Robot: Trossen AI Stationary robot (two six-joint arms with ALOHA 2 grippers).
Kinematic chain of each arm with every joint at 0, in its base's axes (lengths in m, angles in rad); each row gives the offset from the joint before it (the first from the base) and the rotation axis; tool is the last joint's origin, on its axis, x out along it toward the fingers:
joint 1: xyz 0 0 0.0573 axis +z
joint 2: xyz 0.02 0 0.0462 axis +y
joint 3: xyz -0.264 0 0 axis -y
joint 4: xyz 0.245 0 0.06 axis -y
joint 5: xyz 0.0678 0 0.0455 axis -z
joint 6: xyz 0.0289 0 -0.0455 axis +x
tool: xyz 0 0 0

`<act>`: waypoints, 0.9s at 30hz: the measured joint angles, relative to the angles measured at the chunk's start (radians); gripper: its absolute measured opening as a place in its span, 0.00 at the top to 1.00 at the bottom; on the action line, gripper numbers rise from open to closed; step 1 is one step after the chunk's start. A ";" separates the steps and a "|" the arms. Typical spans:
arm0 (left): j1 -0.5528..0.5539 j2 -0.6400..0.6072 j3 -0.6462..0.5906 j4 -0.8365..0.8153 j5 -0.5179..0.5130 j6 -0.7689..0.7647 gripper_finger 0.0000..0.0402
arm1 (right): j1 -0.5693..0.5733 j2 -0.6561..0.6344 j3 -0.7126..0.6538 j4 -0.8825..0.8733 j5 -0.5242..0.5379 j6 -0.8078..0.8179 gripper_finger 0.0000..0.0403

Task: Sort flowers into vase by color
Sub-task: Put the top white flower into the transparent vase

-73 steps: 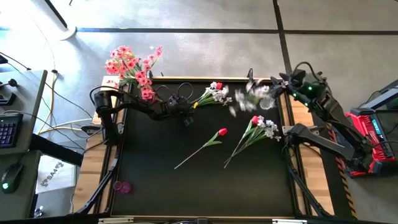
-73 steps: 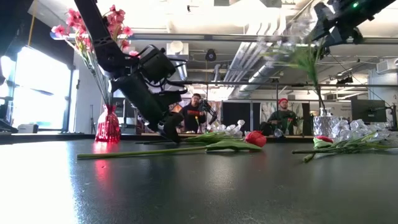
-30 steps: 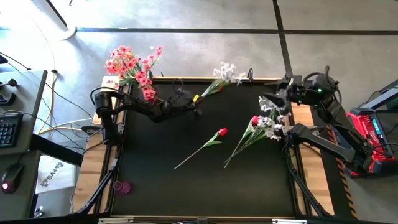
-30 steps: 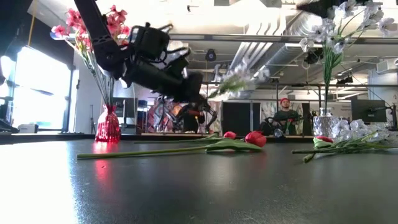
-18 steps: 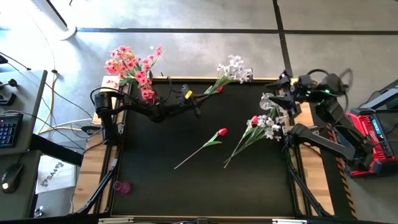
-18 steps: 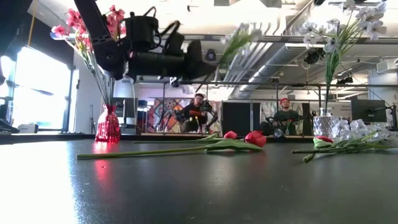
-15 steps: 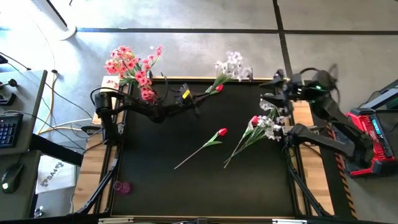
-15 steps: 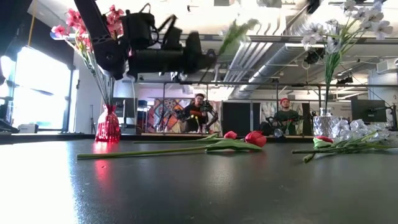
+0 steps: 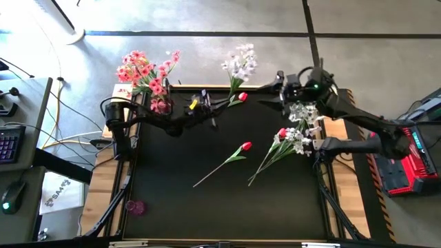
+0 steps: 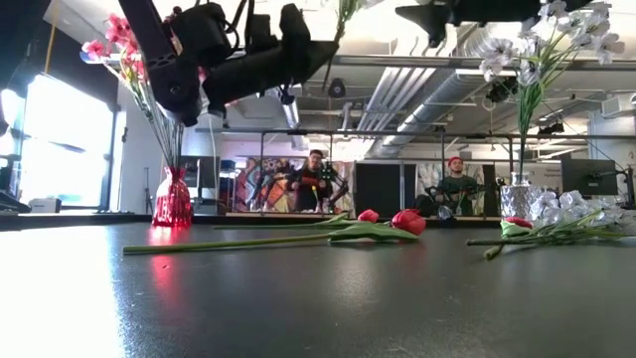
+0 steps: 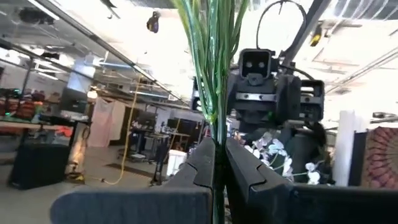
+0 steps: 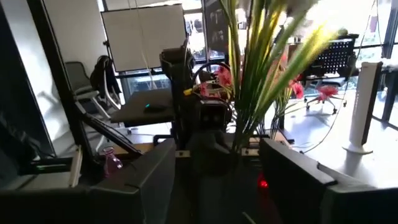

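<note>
Far left, back corner: pink flowers (image 9: 146,74) stand in a red vase (image 10: 172,202). Left gripper (image 9: 212,114), raised above the table's back edge, fingers pinched tight on the green stems of a white spray (image 9: 239,65); blossoms reach out past the back edge. Mid-table: single red tulip (image 9: 244,147) lies flat on the black mat (image 9: 179,207). Right gripper (image 9: 275,88) faces the left one, jaws wide, stems showing btwn its fingers in the right wrist view, not clamped. By it, white flowers (image 10: 542,45) in a clear vase (image 10: 516,200); mixed white/red bunch (image 9: 289,140) lies just beside.
</note>
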 joint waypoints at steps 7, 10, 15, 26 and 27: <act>-0.016 0.000 0.041 -0.019 0.050 0.001 1.00 | 0.069 0.135 0.083 0.000 0.068 -0.062 0.45; -0.017 0.000 0.048 -0.032 0.061 0.002 1.00 | 0.090 0.188 0.109 0.005 0.068 -0.062 0.45; -0.019 0.000 0.048 -0.075 0.060 0.027 1.00 | 0.115 0.252 0.132 0.048 0.083 -0.080 0.45; -0.019 0.000 0.048 -0.139 0.061 0.063 1.00 | 0.139 0.286 0.150 0.027 0.142 -0.107 0.73; -0.019 0.000 0.048 -0.139 0.060 0.063 1.00 | 0.139 0.284 0.150 0.014 0.144 -0.112 0.81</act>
